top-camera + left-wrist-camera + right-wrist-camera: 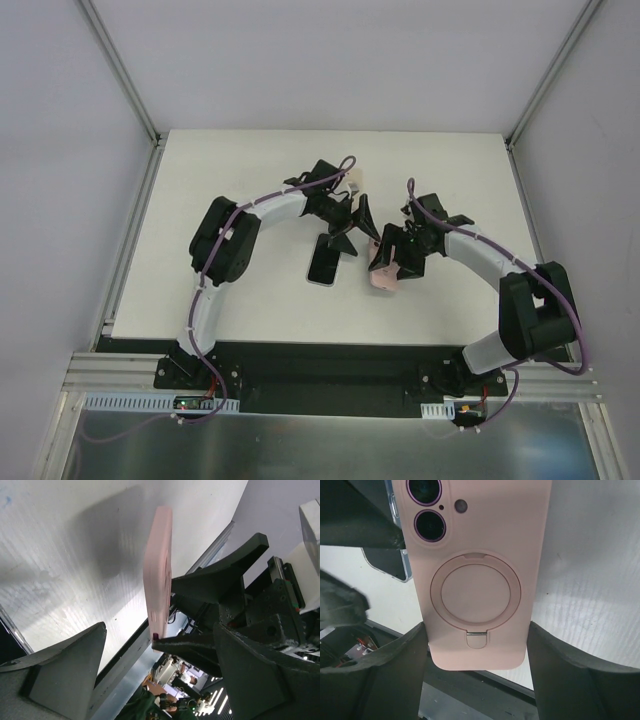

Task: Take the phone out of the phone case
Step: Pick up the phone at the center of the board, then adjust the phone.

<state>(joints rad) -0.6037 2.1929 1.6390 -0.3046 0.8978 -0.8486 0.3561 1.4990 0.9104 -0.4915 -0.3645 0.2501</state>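
The right hand (476,635) clamps the pink phone case (480,580) by its long edges, mid-frame over the worktop (590,580); the phone (428,524) shows only its lenses. The left hand (352,228) gapes empty nearby. The case is likely soft silicone round a rigid, slippery phone: peel a free corner.

The far half of the bench (250,165) lies open. So do the left strip outside the left arm (222,248) and the right strip beyond the right arm (505,275) (enclosure walls close off 3 sides). The middle is crowded. The left pincer (352,226) and right pincer (395,255) stand close together, with the pink case (383,275) clamped in the right one, leaving only a narrow gap between the 2. Just beside the left pincer, toward the bases, a dark handset (323,262) lies flat and blocks a low pass there. The left pincer gapes wide.
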